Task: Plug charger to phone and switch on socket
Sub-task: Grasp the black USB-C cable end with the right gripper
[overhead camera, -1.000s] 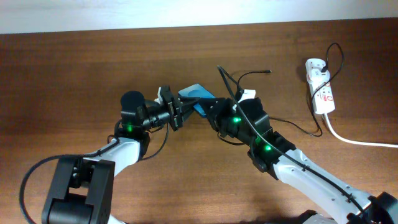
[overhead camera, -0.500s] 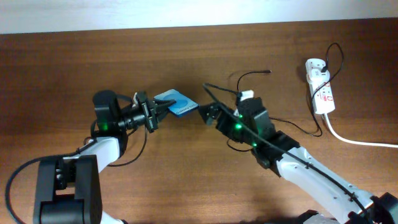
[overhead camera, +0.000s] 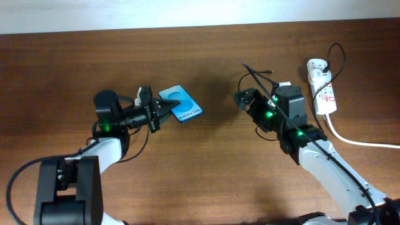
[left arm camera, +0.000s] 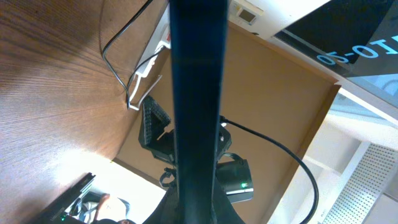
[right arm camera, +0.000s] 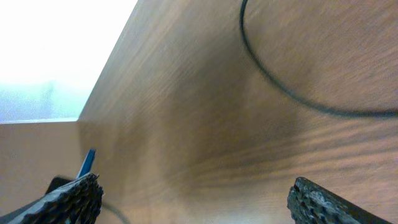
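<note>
My left gripper is shut on the phone, holding its near edge so the blue screen tilts up above the table. From the left wrist the phone shows edge-on as a dark bar between the jaws. The charger, a thin black cable, curls on the table with its plug tip lying free, apart from the phone. My right gripper stands open beside that curl, holding nothing. In the right wrist view its fingers are wide apart over the wood, with a cable arc ahead. The socket lies far right.
A thick white cord runs from the socket toward the right edge. The thin black cable also loops around the socket and trails back across the table. The table's far edge meets a pale wall.
My right gripper has opened wide and pulled back to the right, away from the phone. My left gripper carried the phone to the left, then held still.
</note>
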You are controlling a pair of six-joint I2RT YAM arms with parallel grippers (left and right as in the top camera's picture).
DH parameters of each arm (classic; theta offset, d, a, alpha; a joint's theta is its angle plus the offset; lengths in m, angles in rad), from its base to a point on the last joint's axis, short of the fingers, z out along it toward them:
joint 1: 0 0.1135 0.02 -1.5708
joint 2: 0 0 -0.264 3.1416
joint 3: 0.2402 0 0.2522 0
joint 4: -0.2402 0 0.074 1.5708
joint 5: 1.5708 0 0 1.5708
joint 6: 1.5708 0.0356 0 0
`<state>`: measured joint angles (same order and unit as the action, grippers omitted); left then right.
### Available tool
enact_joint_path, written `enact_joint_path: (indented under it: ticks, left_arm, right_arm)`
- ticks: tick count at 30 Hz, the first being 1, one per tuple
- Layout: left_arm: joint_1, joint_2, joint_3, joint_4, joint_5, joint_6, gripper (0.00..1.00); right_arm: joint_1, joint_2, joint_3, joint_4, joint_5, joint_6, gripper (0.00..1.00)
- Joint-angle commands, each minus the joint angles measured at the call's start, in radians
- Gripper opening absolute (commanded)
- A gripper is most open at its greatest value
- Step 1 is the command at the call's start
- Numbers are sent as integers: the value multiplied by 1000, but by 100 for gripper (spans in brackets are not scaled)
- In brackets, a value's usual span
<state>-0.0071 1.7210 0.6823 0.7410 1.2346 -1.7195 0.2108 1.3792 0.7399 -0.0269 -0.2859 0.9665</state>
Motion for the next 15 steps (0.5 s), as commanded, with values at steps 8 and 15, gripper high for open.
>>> enact_joint_path:
  ticks: [8, 15]
  left_arm:
    - [-1, -3, 3, 9, 15, 24, 0]
    - [-1, -3, 3, 9, 20, 24, 0]
  right_arm:
    - [-33, 240, 664, -686, 377, -116, 94]
    - [-63, 638, 1006, -803, 377, -135, 81]
